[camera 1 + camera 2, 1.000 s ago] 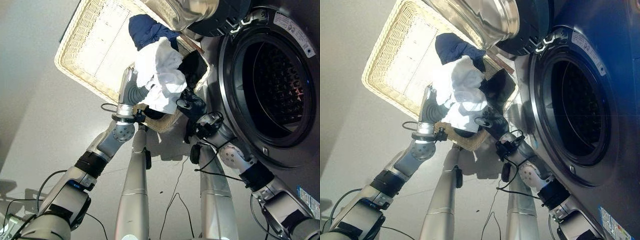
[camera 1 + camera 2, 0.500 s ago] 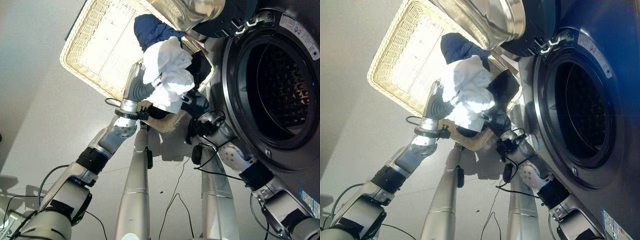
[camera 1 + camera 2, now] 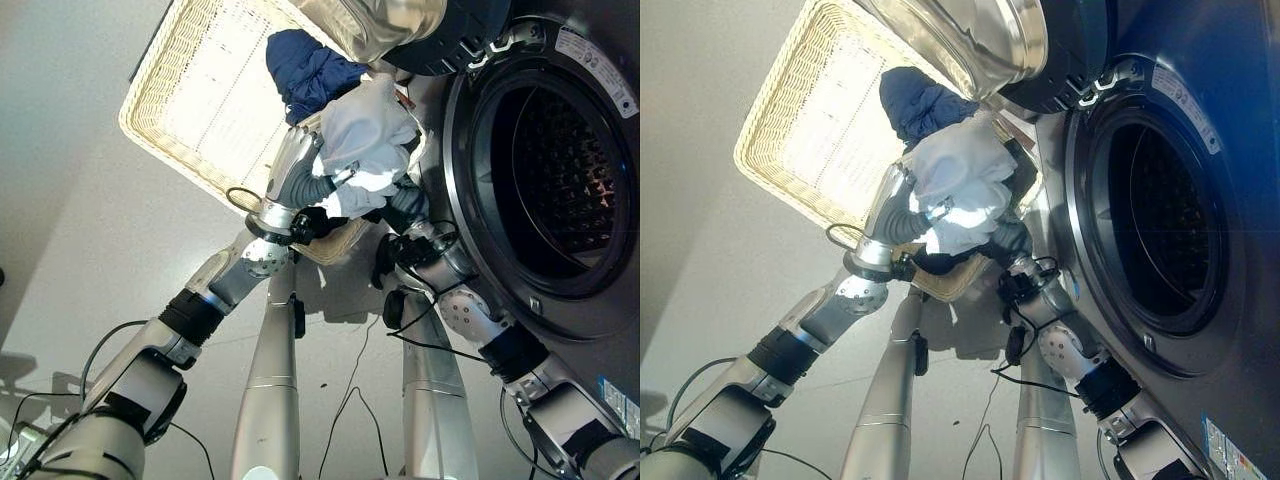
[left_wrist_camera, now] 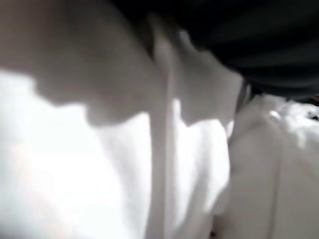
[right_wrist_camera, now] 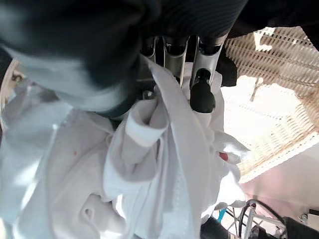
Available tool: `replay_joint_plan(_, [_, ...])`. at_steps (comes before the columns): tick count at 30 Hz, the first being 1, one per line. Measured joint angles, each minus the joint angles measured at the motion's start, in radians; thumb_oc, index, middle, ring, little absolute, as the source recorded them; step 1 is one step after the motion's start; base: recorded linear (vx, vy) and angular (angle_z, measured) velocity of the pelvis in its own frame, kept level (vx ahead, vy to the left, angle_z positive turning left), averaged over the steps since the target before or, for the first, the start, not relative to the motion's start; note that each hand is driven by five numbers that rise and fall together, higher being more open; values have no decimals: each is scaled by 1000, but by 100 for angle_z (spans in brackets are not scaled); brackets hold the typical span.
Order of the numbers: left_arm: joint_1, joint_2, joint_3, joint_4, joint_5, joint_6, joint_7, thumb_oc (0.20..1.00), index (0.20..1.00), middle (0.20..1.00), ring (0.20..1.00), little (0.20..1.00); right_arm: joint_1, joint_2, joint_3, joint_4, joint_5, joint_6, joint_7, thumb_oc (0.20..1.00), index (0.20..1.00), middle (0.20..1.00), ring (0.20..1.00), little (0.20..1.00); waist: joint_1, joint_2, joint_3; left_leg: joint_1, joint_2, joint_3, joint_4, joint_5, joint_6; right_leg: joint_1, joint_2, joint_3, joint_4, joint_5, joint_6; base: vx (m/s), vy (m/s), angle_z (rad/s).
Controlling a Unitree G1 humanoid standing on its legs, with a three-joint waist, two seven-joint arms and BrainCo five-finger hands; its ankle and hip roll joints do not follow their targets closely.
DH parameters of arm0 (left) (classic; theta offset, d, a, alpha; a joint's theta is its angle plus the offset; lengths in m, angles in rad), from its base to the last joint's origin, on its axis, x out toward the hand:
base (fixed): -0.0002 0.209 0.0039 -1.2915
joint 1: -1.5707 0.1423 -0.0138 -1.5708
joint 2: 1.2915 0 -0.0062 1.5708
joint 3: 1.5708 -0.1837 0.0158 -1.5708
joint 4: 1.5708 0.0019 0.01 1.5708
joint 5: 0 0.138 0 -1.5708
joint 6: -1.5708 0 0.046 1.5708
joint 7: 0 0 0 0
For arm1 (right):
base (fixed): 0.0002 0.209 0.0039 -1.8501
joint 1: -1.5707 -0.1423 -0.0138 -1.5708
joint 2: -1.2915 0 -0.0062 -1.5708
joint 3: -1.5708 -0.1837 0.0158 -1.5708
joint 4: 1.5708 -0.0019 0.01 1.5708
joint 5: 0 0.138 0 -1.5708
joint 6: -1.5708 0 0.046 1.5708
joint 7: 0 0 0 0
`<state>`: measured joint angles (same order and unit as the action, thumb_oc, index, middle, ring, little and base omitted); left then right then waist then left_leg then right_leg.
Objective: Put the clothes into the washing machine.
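Both hands grip the crumpled white cloth garment (image 3: pixel 368 140), left hand (image 3: pixel 300 170) beneath-left, right hand (image 3: pixel 1008 240) curled into folds, over the wicker laundry basket (image 3: pixel 190 100); loose folds could snag the dark washing machine's round door opening (image 3: pixel 550 170).

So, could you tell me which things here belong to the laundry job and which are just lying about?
Part of the job:
- white garment, gripped by left hand and right hand
- dark blue garment in the wicker basket
- washing machine, door open

Just lying about:
- nothing that I can see
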<state>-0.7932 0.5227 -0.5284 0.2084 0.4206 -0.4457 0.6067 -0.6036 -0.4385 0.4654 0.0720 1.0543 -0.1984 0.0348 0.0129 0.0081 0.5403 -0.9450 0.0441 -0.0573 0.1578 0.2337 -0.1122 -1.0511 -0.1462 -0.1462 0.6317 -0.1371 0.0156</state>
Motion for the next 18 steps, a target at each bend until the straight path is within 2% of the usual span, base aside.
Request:
replay_joint_plan(2, [-1,-1,-1,0,0,1,3,200,200,200,200,200,0,0,0,0,1,-5,0,200,200,200,200,200,-1,0,0,0,0,0,0,0,0,0,0,0,-1,0,0,0,0,0])
replay_joint_plan(3, [-2,-1,-1,0,0,3,3,1000,1000,1000,1000,1000,1,0,1,0,2,-7,0,200,200,200,200,200,-1,0,0,0,0,0,0,0,0,0,0,0,-1,0,0,0,0,0])
replay_joint_plan(11, [5,-4,-5,-9,0,70,32,1000,1000,1000,1000,1000,1,15,0,0,1,-39,0,200,200,200,200,200,0,0,0,0,1,0,0,0,0,1,1,0,0,0,0,0,0,0])
replay_joint_plan(18, [41,-14,4,-8,-2,154,134,1000,1000,1000,1000,1000,0,40,-9,0,19,-81,-1,200,200,200,200,200,2,0,0,0,1,0,0,0,0,1,1,0,0,0,1,0,0,0])
